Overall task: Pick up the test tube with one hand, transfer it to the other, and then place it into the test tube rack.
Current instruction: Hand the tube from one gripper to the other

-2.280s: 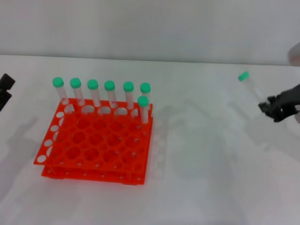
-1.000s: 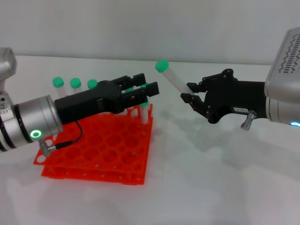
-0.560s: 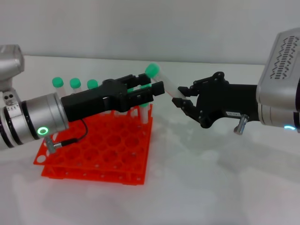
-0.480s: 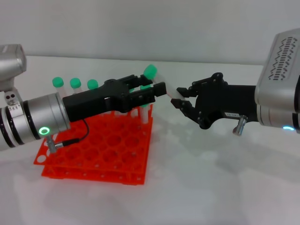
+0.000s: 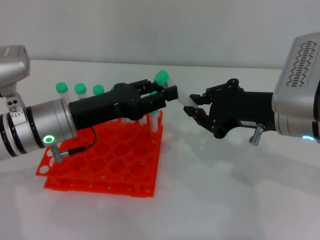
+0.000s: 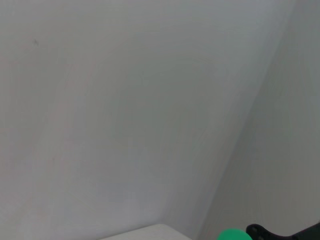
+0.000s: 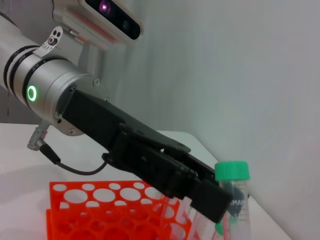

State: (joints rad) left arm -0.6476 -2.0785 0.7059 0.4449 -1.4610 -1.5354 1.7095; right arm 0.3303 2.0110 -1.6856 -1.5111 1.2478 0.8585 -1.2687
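Note:
The test tube [image 5: 172,90], clear with a green cap, hangs tilted in the air above the rack's right edge. My right gripper [image 5: 191,104], black on the bulky silver-grey arm, is shut on its lower end. My left gripper [image 5: 167,93], black on the ribbed arm with the green ring, reaches in from the left to the tube's upper end, just below the cap. In the right wrist view the left gripper [image 7: 212,200] lies across the tube [image 7: 233,197]. The green cap [image 6: 234,235] shows at the edge of the left wrist view. The orange-red rack [image 5: 100,160] stands on the table under the left arm.
Several more green-capped tubes [image 5: 62,88] stand in the rack's back row, partly hidden by the left arm. The rack also shows in the right wrist view [image 7: 115,210]. The white table [image 5: 230,190] spreads to the right and front of the rack.
Both arms came in from the sides and met above the rack's right edge. The right gripper brought the tube left; the left gripper advanced until it reached the tube below its cap.

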